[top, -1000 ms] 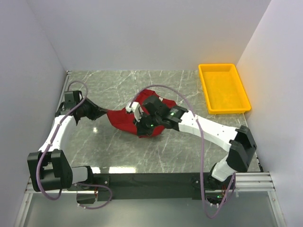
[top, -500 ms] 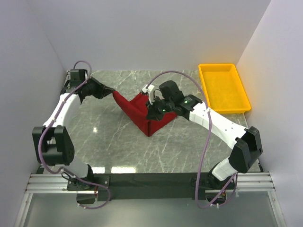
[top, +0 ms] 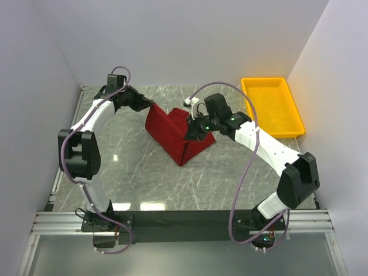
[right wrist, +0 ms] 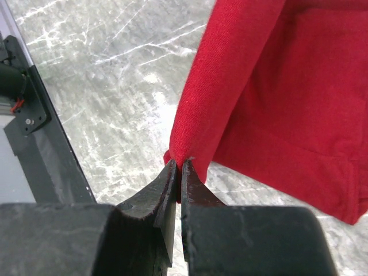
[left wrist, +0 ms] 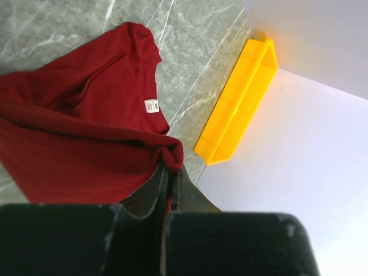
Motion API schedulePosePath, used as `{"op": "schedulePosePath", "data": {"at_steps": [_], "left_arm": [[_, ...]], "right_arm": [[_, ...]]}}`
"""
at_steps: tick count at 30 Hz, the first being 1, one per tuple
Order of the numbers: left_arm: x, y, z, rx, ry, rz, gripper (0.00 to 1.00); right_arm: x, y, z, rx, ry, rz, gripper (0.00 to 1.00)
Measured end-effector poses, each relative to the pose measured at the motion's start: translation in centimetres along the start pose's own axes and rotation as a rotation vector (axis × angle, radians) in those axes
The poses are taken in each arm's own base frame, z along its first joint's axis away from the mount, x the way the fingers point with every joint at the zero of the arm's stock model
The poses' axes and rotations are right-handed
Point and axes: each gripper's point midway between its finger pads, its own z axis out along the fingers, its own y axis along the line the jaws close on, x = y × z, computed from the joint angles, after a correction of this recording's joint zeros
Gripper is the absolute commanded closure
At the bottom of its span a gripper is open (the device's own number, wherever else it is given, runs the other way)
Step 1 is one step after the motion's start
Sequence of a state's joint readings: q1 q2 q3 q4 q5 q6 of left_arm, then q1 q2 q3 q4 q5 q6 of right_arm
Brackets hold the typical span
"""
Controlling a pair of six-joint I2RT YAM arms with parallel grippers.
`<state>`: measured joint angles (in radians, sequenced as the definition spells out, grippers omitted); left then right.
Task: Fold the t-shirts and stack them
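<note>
T-shirt [top: 169, 133], yellow tray [top: 271, 109] well apart

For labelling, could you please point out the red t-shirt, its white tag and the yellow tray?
red t-shirt [top: 161, 127], top external view, left hanging panel
white tag [left wrist: 150, 106], left wrist view, tag's centre
yellow tray [top: 270, 112], top external view, bare floor

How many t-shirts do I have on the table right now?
1. The dark red cloth t-shirt is mid-table, pinched by the left pincer and the right pincer. None shows in the yellow plastic tray; another could be hidden in its folds.
</note>
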<state>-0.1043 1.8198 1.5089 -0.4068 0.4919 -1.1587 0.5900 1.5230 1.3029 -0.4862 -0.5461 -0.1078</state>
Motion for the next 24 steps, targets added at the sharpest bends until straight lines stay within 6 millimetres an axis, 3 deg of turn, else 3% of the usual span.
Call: {"op": "schedulePosePath", "data": {"at_steps": [15,24], "left_arm": [[0.7,-0.6,6.1,-0.021,0.047,-0.018,1.00],[0.7,-0.4,8.8,-0.026,0.061,-0.033,1.00]], "right_arm": [[1.5,-4.4,-0.3,0.042,-0.006,0.129,1.00],[3.2,-7.5,0.9,0.050,0.020,0.207,1.00]]}}
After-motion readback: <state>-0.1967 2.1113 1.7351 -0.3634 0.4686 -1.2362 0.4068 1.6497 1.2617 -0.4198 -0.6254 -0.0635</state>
